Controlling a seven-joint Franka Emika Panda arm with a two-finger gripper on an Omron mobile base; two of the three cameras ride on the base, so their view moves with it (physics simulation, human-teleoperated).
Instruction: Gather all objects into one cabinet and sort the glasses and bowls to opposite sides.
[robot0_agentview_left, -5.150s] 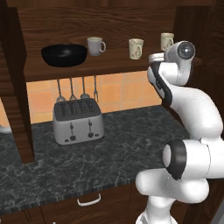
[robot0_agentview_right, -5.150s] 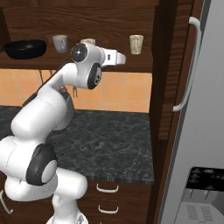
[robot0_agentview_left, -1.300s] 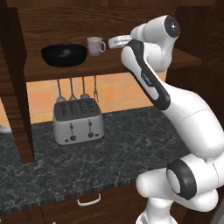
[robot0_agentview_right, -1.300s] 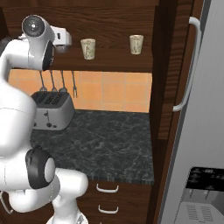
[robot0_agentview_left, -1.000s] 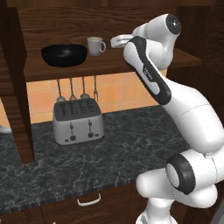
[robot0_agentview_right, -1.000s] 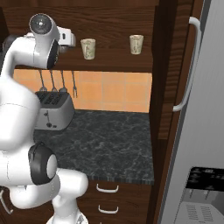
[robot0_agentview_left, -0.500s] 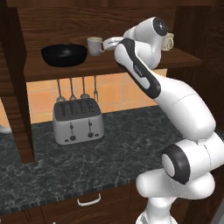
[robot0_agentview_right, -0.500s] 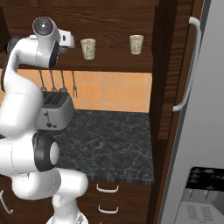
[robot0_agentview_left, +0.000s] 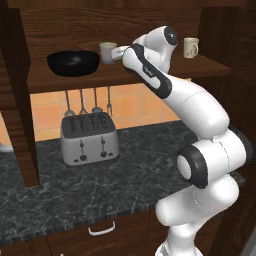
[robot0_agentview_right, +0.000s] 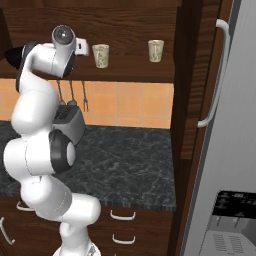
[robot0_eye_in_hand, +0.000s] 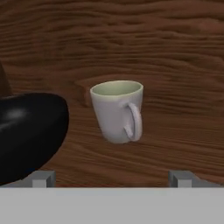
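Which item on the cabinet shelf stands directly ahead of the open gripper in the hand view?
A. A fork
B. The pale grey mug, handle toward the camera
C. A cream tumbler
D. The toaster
B: the hand view shows the pale grey mug upright between the two spread fingertips, its handle facing the camera, with the black bowl beside it.

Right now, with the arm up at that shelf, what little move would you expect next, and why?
Probably a short push forward. The open end effector faces the grey mug, handle toward it, which stands upright beside the black bowl and not yet between the fingertips.
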